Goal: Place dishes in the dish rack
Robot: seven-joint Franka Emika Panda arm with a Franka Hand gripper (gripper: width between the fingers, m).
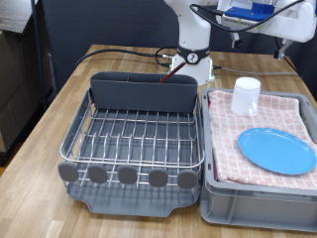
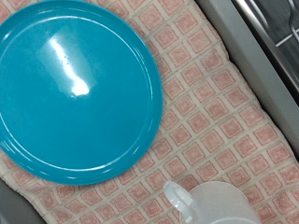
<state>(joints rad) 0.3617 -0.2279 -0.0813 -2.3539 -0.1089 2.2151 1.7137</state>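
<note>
The round light-blue plate (image 1: 276,150) lies flat on the red-checked cloth in the grey crate at the exterior view's right. It fills much of the wrist view (image 2: 75,89). The white cylindrical cup (image 1: 245,95) stands upside down on the cloth behind the plate, and its base shows in the wrist view (image 2: 220,201). The dish rack (image 1: 139,139) stands at the exterior view's left with nothing on its wires. The wooden spoon stands in the utensil bin at the rack's back. My gripper's hand (image 1: 260,18) hangs high above the crate at the exterior view's top right. Its fingers show in the exterior view.
The red-checked cloth (image 1: 260,124) lines the grey crate (image 1: 248,203), which touches the rack's right side. The tall grey utensil bin (image 1: 144,92) stands at the rack's back, and grey discs (image 1: 127,176) run along the rack's front. The robot base (image 1: 190,55) and cables lie behind.
</note>
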